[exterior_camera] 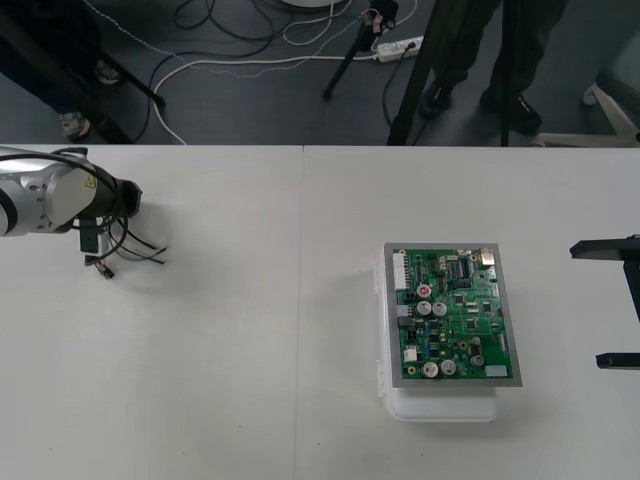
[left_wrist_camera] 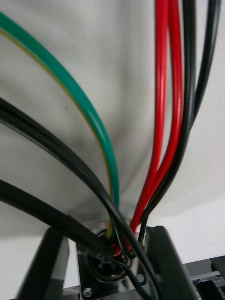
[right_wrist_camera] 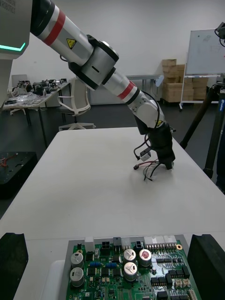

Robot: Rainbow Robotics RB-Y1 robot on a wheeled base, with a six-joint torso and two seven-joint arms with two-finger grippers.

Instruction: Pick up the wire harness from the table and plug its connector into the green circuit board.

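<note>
Wires (left_wrist_camera: 161, 93) limp, light; left gripper (exterior_camera: 98, 243) seemingly clamps harness (exterior_camera: 128, 250) at its rigid socket (left_wrist_camera: 101, 273); right gripper (exterior_camera: 612, 304) agape near board (exterior_camera: 452, 315).

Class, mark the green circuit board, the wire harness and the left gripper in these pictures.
green circuit board (exterior_camera: 455, 315): front view, board's middle.
wire harness (left_wrist_camera: 166, 93): left wrist view, red wires.
left gripper (exterior_camera: 95, 240): front view, between its fingertips.

This looks like a robotics lab or electronics workshop. On the pale bench (exterior_camera: 250, 350), a bare green circuit board (exterior_camera: 452, 315) sits on a white base (exterior_camera: 445, 405). A silver robot arm (exterior_camera: 40, 195) reaches over the bench's left end. Beyond the bench's far edge, loose cables (exterior_camera: 260, 62), a power strip (exterior_camera: 397, 45) and tripod legs (exterior_camera: 349, 62) crowd the dark floor (exterior_camera: 250, 110).
</note>
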